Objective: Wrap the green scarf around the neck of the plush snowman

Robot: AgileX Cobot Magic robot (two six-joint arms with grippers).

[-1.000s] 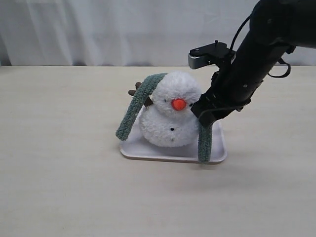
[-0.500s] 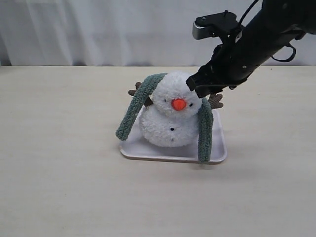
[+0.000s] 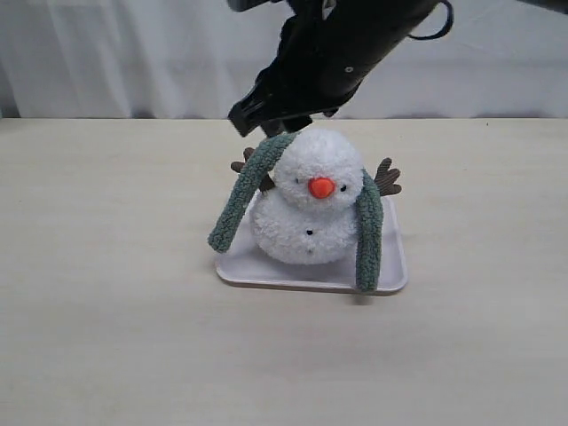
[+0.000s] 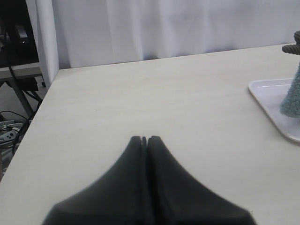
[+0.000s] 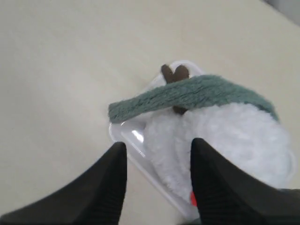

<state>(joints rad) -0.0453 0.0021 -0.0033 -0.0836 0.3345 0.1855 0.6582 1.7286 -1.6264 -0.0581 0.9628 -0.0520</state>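
While poised just above the plush snowman [image 3: 311,222], w/ arm reaching in from overhead: R tool [image 3: 264,126] partly open, pinching nothing. Per R wrist view, same R tool [image 5: 159,143] w/ both fingers [image 5: 112,187] apart, white head fluff showing betw. and below them.

Green scarf [image 3: 241,193]: draped behind head, high point directly under R tool. One run sloping down and away from under R tool, end just past tray [image 3: 395,266] rim. Other run on far side of head from R tool, hanging approx. vertical, end at tray's front rim. Ends well apart, not crossed at front. Contact betw. R tool and scarf: cannot tell.

Snowman's neck [image 3: 300,201]: below R tool, bare at front; rear hidden by head. Orange nose [image 3: 321,187] facing ext. camera. Twig arm [image 3: 388,176] sticking out past far scarf run; second twig arm [image 5: 174,73] just beyond scarf, fwd of R tool.

Snowman upright on tray; tray flat on bench [image 3: 106,319]. White curtain [image 3: 133,53] behind bench, beyond R tool.

L tool [image 4: 144,138]: fingers pressed together, nothing betw. them, low over bench. Tray [image 4: 269,96] and one scarf end [image 4: 291,98] well ahead of L tool, off to one side.
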